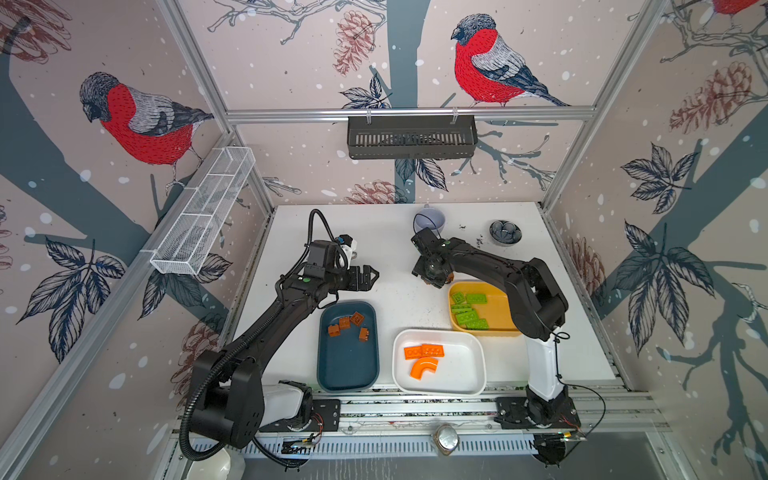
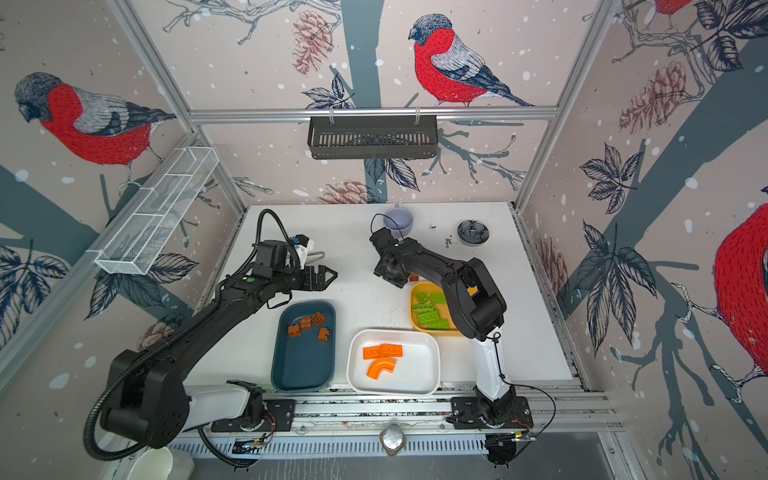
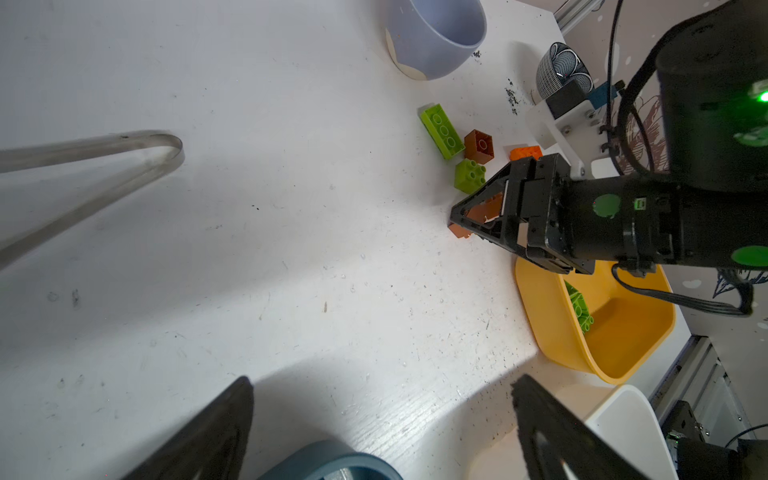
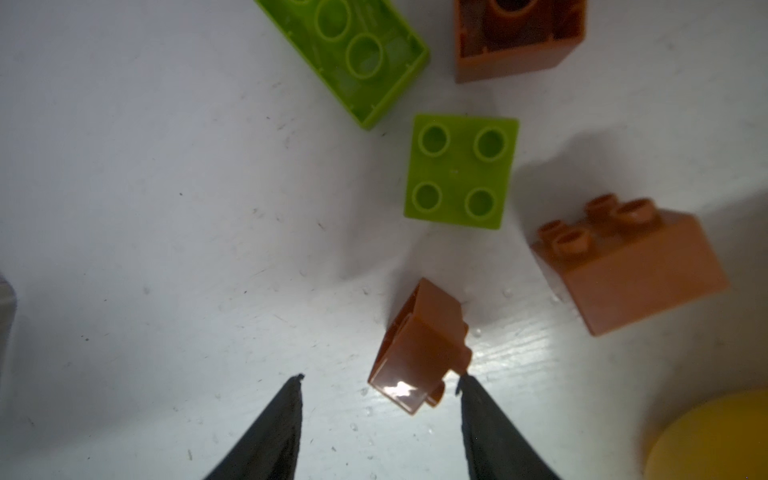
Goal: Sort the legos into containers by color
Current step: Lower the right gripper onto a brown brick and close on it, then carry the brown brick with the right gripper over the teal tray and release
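My right gripper [image 4: 380,377] points down at a small brown lego [image 4: 419,353] lying on its side on the table. Its jaws stand partly open around the lego; one fingertip touches a stud and the other is apart from it. Loose legos beside it: a green plate [image 4: 353,54], a green square [image 4: 461,170] and two brown blocks [image 4: 631,266]. The teal container [image 1: 332,374] holds brown legos [image 1: 345,322], the white container [image 1: 457,374] orange ones [image 1: 424,353], the yellow container [image 1: 494,307] green ones [image 1: 467,309]. My left gripper [image 1: 368,276] hovers open and empty behind the teal container.
A grey-lavender cup [image 1: 430,218] and a small dark bowl [image 1: 505,232] stand at the back of the table. Metal tongs [image 3: 104,166] lie near the left arm. A black basket [image 1: 411,137] hangs on the back wall and a white wire basket [image 1: 203,212] on the left wall.
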Motion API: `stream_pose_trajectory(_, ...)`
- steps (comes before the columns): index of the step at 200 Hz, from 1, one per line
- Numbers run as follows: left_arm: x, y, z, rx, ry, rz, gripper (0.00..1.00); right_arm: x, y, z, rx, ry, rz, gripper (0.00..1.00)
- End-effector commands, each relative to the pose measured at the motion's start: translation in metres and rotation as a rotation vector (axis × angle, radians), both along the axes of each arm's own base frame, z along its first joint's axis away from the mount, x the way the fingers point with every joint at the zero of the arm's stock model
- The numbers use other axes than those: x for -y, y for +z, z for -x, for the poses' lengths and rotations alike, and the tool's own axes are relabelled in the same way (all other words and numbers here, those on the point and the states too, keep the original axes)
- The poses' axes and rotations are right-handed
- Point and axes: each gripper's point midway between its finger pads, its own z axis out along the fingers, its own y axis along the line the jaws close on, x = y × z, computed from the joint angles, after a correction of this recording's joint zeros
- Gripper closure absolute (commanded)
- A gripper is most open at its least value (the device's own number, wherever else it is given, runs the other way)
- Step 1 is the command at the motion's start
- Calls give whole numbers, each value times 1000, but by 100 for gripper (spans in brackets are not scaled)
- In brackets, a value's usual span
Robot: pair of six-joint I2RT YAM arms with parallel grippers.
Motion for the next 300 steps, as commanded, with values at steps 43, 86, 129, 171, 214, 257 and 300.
stream_pose_trajectory(43,3,-4,-4,-9,-25,-2,4,21,-15,-7,-31,-58,96,53)
stream_pose_trajectory(86,6,-8,-5,-26,-56,-11,4,23,-20,-14,-26,-49,124,69)
stream_pose_trajectory(129,2,-10,-5,-36,-40,-19,3,14,-14,-14,-15,-7,111,81)
stream_pose_trajectory(171,-17,-12,-12,-42,49,-47,4,-18,28,-22,127,244,79,86)
stream_pose_trajectory(214,-47,-11,-27,-65,188,-30,3,-57,82,12,376,644,84,86)
stream_pose_trajectory(257,-57,-20,-35,-111,241,4,4,-111,123,91,539,1006,-128,85)
stream_pose_trajectory(300,-68,-29,-39,-145,302,5,4,-161,129,170,624,1344,-238,84)
